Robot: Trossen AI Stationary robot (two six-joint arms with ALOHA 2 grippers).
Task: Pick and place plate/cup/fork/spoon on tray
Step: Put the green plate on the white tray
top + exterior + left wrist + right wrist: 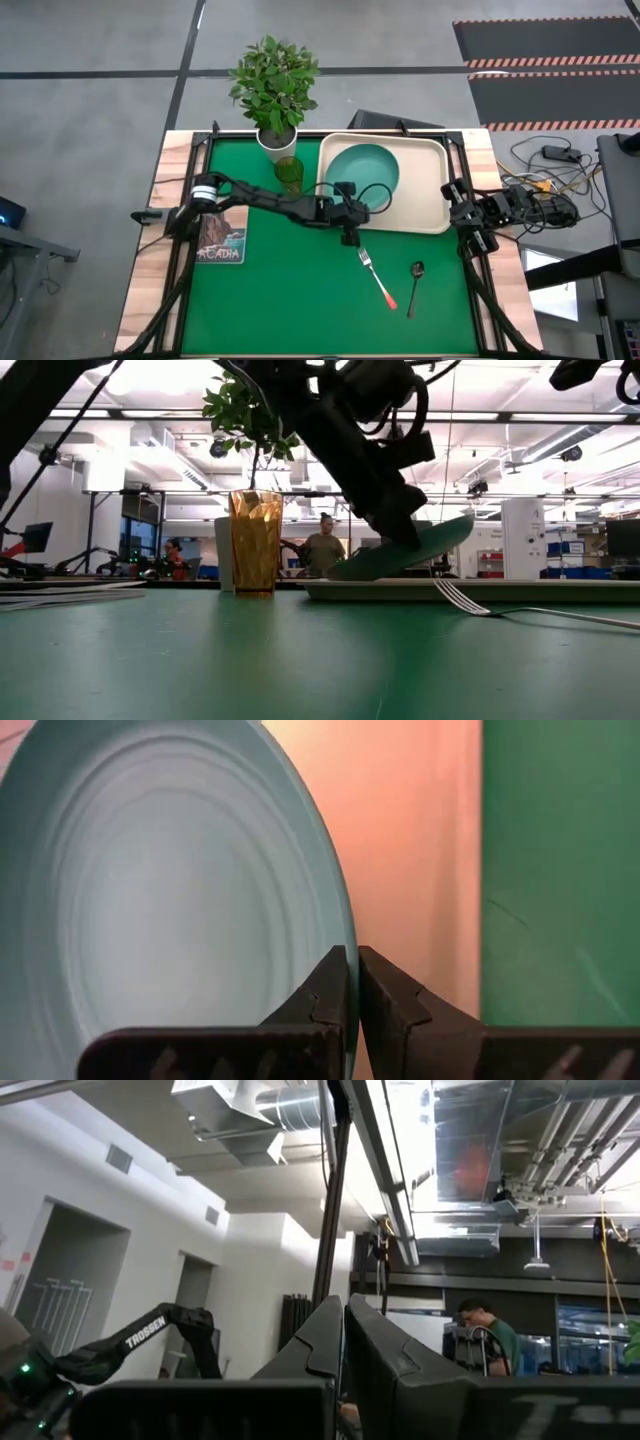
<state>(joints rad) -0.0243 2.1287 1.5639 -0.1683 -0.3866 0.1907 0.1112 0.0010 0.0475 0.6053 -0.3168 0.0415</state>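
The pale teal plate point(363, 168) is over the left part of the cream tray point(428, 205); in the low view the plate point(425, 548) is tilted. My left gripper point(372, 200) reaches across the mat and is shut on the plate's rim. The tinted cup point(288, 172) stands upright on the mat left of the tray. The red-handled fork point(378, 278) and the dark spoon point(414, 284) lie flat on the mat nearer the front. My right gripper point(343, 1315) is shut and empty at the table's right edge, pointing into the room. My left gripper pinches the plate's rim point(347, 935) between its two fingers point(328, 988), one above and one under the rim, on the plate's near side. The fingers come slanting from the table's left. The plate is tilted: its left edge point(340, 572) is low on the tray and its right edge point(465, 522) is raised.
A potted plant in a white pot point(277, 140) stands at the far edge behind the cup. A picture card point(221, 238) lies on the mat at the left. The right part of the tray point(425, 175) is bare. People show in the room beyond the table point(322, 545).
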